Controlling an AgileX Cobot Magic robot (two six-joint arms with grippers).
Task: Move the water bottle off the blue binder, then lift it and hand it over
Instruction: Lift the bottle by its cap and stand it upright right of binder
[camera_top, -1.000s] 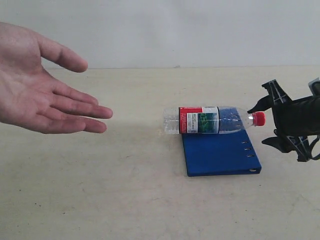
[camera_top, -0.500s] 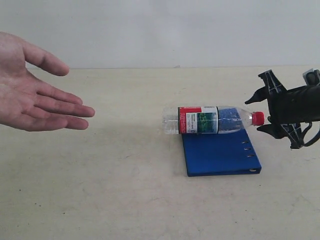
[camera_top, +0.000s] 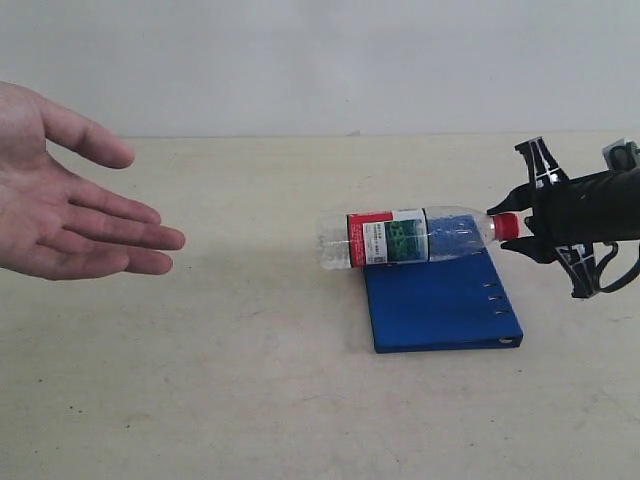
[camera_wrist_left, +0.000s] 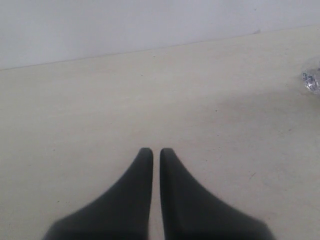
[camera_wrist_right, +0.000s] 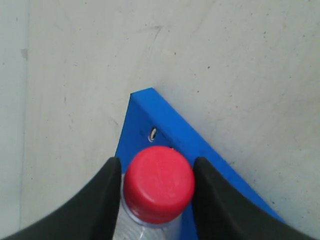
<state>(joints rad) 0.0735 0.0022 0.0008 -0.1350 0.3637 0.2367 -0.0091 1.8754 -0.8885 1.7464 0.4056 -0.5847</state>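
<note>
The water bottle (camera_top: 400, 238) lies on its side across the far edge of the blue binder (camera_top: 440, 305), its base end hanging off towards the left. Its red cap (camera_top: 508, 226) sits slightly raised. My right gripper (camera_top: 514, 229) is shut on that cap; in the right wrist view the cap (camera_wrist_right: 159, 182) fills the space between both black fingers (camera_wrist_right: 102, 200), above the binder's riveted corner (camera_wrist_right: 145, 115). My left gripper (camera_wrist_left: 152, 150) is shut over bare table, holding nothing. The bottle's crinkled base (camera_wrist_left: 311, 80) shows at the edge of the left wrist view.
A person's open hand (camera_top: 70, 195) hovers palm-up above the table at the left, fingers pointing towards the bottle. The beige table (camera_top: 250, 400) runs back to a pale wall.
My right gripper moved in and closed on the red cap. The bottle shifted a little left and its cap end rose. The open hand drew back slightly to the left.
</note>
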